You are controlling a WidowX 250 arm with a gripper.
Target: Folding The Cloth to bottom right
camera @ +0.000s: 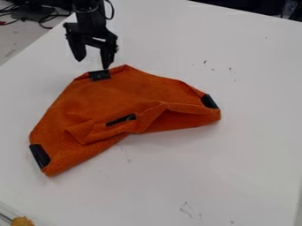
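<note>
camera view: gripper (92, 64) near orange cloth (130, 90) (partly folded), jaws apart.

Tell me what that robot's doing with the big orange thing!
The robot is working on folding an orange cloth on a white table. Right now its black gripper is open and not holding the cloth. It hangs by the cloth's top edge, near a black patch; I can't tell if it touches. The cloth isn't neatly folded: it looks rumpled near the middle, around another black patch.
</note>
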